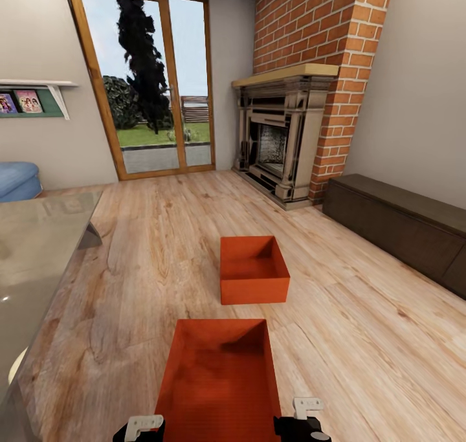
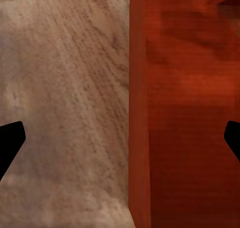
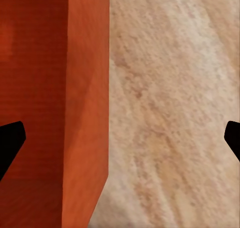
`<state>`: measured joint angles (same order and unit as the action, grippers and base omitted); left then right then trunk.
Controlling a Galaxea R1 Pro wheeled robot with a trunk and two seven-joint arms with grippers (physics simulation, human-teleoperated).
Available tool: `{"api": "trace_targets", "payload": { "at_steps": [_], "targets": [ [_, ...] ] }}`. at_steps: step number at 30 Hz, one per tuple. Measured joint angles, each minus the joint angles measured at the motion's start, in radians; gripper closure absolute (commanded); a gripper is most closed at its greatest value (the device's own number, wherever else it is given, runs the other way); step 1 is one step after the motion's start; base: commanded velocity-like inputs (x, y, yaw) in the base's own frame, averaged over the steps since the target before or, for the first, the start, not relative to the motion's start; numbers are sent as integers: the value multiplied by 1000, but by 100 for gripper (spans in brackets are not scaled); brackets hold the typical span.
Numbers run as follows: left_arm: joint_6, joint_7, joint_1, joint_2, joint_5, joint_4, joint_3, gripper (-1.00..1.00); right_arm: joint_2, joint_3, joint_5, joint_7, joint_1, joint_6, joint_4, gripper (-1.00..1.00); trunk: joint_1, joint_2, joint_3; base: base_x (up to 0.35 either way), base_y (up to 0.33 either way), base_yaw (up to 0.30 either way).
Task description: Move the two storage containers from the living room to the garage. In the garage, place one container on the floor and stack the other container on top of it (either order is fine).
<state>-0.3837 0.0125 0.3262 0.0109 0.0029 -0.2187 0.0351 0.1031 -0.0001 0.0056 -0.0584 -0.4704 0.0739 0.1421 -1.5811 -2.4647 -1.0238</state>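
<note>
**Operator:** I'm in the living room, on the light wood-plank floor. The brick fireplace is ahead to the right, the glass doors ahead to the left, a long dark cabinet along the right wall, and the glass-topped table beside me on the left.

**Observer:** And the containers?

**Operator:** Both sit on the planks. The far container is out in mid-floor, apart from everything. The near container is right under my arms, open side up.

**Observer:** What are the grippers doing?

**Operator:** The left gripper is at its left wall and the right gripper at its right wall. In each wrist view the wall runs down between the fingertips, which stand wide at the edges: left gripper straddling the rim, right gripper the same. Both are spread, closed on nothing yet.

**Observer:** How will it handle?

**Operator:** I'd judge it light and fairly stiff, but those walls are thin and smooth, so a pinch could slip or let the bin tilt. I'd grip each side wall mid-length, one finger inside and one outside, and lift both arms evenly.
</note>
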Motion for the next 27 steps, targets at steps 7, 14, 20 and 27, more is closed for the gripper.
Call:
{"api": "trace_targets", "payload": {
  "at_steps": [7, 14, 20, 27],
  "targets": [
    [0, 0, 0, 0, 0, 0, 0, -100, 1, 1, 0, 0, 0, 1, 2, -100, 0, 0, 0, 0, 0, 0],
    [0, 0, 0, 0, 0, 0, -1, -100, 2, 1, 0, 0, 0, 1, 4, -100, 0, 0, 0, 0, 0, 0],
    [0, 0, 0, 0, 0, 0, -1, -100, 1, 3, 0, 0, 0, 1, 5, -100, 0, 0, 0, 0, 0, 0],
    [0, 0, 0, 1, 0, 0, -1, -100, 2, 9, 2, 0, -1, 1, 7, -100, 0, 0, 0, 0, 0, 0]
  ]
}}
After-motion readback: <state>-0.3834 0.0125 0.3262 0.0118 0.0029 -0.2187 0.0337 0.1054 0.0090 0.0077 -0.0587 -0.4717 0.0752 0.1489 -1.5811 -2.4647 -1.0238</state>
